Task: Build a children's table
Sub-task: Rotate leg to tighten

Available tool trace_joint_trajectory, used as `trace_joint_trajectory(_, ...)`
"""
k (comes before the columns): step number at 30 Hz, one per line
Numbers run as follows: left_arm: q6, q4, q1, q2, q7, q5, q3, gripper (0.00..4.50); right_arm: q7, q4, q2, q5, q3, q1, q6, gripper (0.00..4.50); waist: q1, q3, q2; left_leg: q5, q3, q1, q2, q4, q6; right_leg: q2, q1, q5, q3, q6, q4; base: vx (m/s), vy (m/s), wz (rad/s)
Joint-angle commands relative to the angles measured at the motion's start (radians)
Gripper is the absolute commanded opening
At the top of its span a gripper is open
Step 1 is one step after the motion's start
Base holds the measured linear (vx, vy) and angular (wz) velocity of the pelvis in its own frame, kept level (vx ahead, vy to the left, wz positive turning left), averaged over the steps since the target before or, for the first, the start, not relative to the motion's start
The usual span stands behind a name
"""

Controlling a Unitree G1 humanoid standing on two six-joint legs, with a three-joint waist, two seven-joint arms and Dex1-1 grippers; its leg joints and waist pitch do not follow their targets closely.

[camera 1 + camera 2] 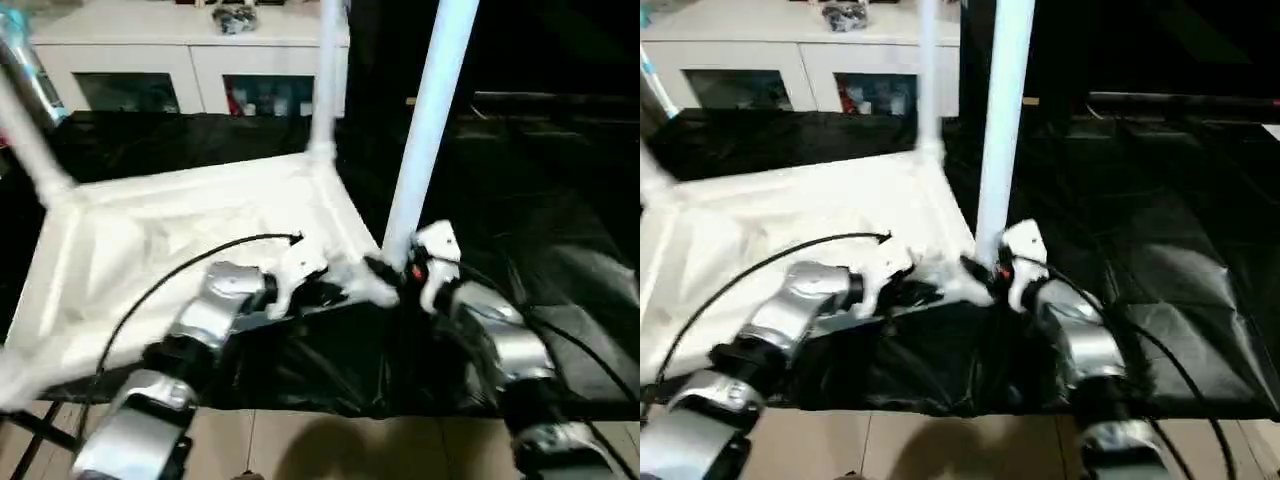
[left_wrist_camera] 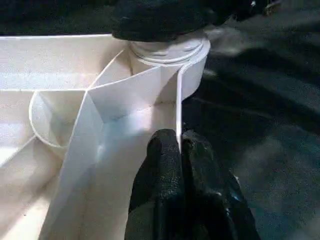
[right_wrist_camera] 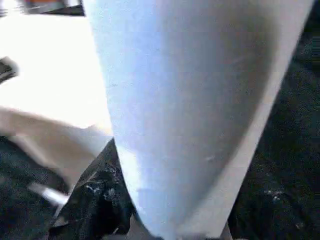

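Silver forearms rise from the near edge of the head views, one on each side, reaching over a black sheet (image 1: 560, 250) that covers the work surface.

Nearest on the left, the left gripper (image 2: 179, 145) has its two black fingers (image 2: 162, 165) pressed together, pinching the thin side wall of the tabletop (image 1: 180, 240) close to the near right corner socket (image 2: 170, 65). A black cable (image 1: 160, 280) arcs over that forearm.

On the right, the right gripper (image 1: 395, 268) sits at the foot of a leg (image 1: 430, 120), its fingers set half apart around the base of the leg just above the corner socket. In the right wrist view the leg's white shaft runs up directly in front of the camera, with a black finger (image 3: 95, 200) against its lower part.

Upside down on the black sheet, the tabletop shows its ribbed underside, and the held leg stands nearly upright in the near right socket. A second leg (image 1: 326, 70) stands in the far right corner, and a third (image 1: 25, 130) leans up from the far left corner.

Behind the table stands a white cabinet (image 1: 190, 60) with glass doors, and a small dark object (image 1: 235, 17) lies on top of it.
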Motion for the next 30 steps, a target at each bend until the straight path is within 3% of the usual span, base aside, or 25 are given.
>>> trace_joint_trajectory(1,-0.013,-0.022,-0.040,-0.094,0.106,-0.022,0.008,0.00,-0.049,0.097,0.089,-0.008,0.063,0.009,0.044,1.95,0.001,-0.048,-0.003,-0.346,-0.018,0.002,0.038,-0.072,-0.001,-0.067,0.032,-0.365,0.050,-0.165,-0.080,0.000,0.000,0.00)
trace_joint_trajectory(6,-0.006,-0.026,-0.026,-0.135,0.165,-0.007,0.002,0.00,-0.092,0.126,0.112,-0.044,0.067,-0.002,0.008,1.95,0.004,-0.049,-0.002,-0.320,-0.015,0.000,0.038,-0.070,0.011,-0.067,0.035,-0.345,0.049,-0.161,-0.081,0.000,0.000,0.00)
trace_joint_trajectory(7,-0.009,-0.032,-0.021,-0.137,0.148,-0.009,-0.004,0.00,-0.069,0.118,0.112,-0.036,0.066,0.000,0.008,2.51,0.004,-0.049,-0.002,-0.325,-0.016,0.000,0.038,-0.071,0.014,-0.067,0.035,-0.350,0.049,-0.157,-0.081,0.000,0.000,0.00)
trace_joint_trajectory(8,-0.008,-0.039,-0.017,-0.137,0.142,-0.010,-0.009,0.00,-0.063,0.117,0.115,-0.032,0.063,-0.001,0.007,2.65,0.004,-0.048,-0.001,-0.336,-0.015,0.000,0.038,-0.072,0.015,-0.066,0.034,-0.358,0.050,-0.154,-0.083,0.000,0.000,0.00)
trace_joint_trajectory(12,-0.021,-0.057,-0.004,-0.118,0.098,-0.016,-0.020,0.00,-0.019,0.109,0.097,-0.020,0.064,-0.004,0.015,2.85,0.003,-0.048,0.000,-0.343,-0.016,0.000,0.039,-0.073,0.015,-0.066,0.035,-0.354,0.050,-0.155,-0.082,0.000,0.000,0.00)
trace_joint_trajectory(18,-0.036,-0.068,0.002,-0.071,0.037,-0.031,-0.011,0.00,0.089,0.088,0.023,-0.036,0.100,0.003,0.005,3.49,0.005,-0.051,-0.002,-0.305,-0.014,-0.003,0.039,-0.069,0.031,-0.065,0.040,-0.293,0.050,-0.175,-0.075,0.000,0.000,0.00)
trace_joint_trajectory(22,-0.050,-0.084,0.011,-0.018,-0.052,-0.051,-0.010,0.00,0.259,0.047,-0.075,-0.040,0.140,0.015,0.005,3.59,0.011,-0.050,-0.003,-0.289,-0.011,-0.004,0.041,-0.066,0.046,-0.066,0.041,-0.294,0.049,-0.181,-0.074,0.000,0.000,0.00)
trace_joint_trajectory(27,-0.058,-0.101,0.020,0.009,-0.128,-0.065,-0.019,0.00,0.366,0.005,-0.119,-0.032,0.164,0.028,0.000,3.59,0.014,-0.049,-0.005,-0.287,-0.011,-0.005,0.044,-0.067,0.053,-0.066,0.041,-0.303,0.048,-0.185,-0.073,0.000,0.000,0.00)
trace_joint_trajectory(30,-0.055,-0.117,0.026,0.046,-0.217,-0.076,-0.040,0.00,0.532,-0.081,-0.175,0.012,0.209,0.061,0.023,3.59,0.021,-0.050,-0.015,-0.280,-0.011,-0.004,0.046,-0.066,0.061,-0.067,0.043,-0.315,0.049,-0.179,-0.071,0.000,0.000,0.00)
